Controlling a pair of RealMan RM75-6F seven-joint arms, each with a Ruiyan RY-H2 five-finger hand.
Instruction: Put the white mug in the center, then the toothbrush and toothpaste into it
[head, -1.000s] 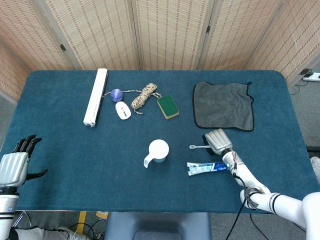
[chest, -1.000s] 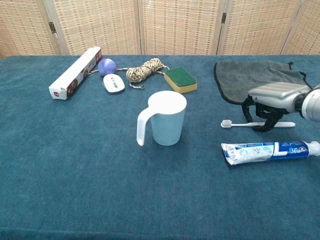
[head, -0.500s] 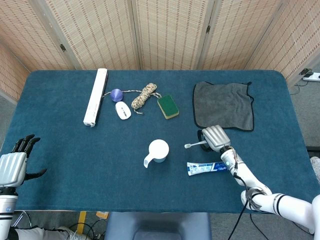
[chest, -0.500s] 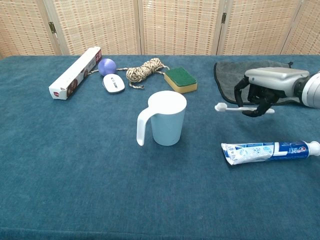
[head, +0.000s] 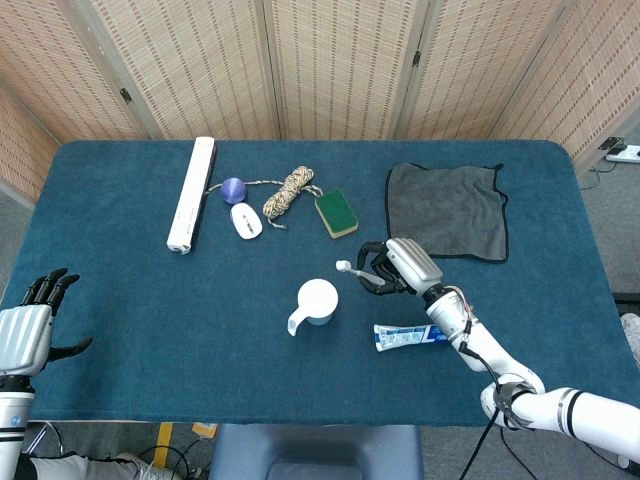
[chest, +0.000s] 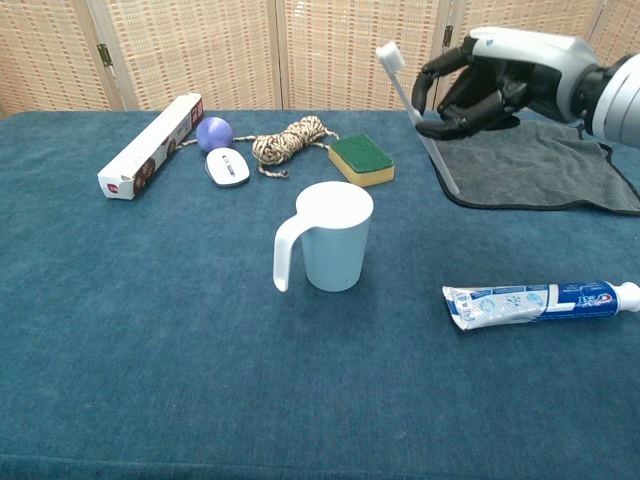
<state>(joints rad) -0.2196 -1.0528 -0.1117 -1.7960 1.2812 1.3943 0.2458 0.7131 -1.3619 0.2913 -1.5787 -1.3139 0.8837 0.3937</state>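
Note:
The white mug (head: 316, 303) (chest: 328, 247) stands upright near the table's middle, handle toward the near left. My right hand (head: 397, 265) (chest: 488, 82) is raised above the table to the mug's right and grips the white toothbrush (head: 349, 267) (chest: 417, 112), which is tilted with its bristle head up and toward the mug. The toothpaste tube (head: 414, 335) (chest: 539, 302) lies flat on the cloth right of the mug. My left hand (head: 28, 328) hovers open at the table's near left corner, away from everything.
At the back lie a long white box (head: 190, 194), a purple ball (head: 233, 189), a white mouse (head: 246, 220), a coiled rope (head: 290, 191) and a green sponge (head: 336, 212). A grey towel (head: 446, 209) is spread behind my right hand.
My right hand has lifted the toothbrush off the table and carried it up and left toward the mug, tilting it head-up. The mug, toothpaste and left hand have stayed put.

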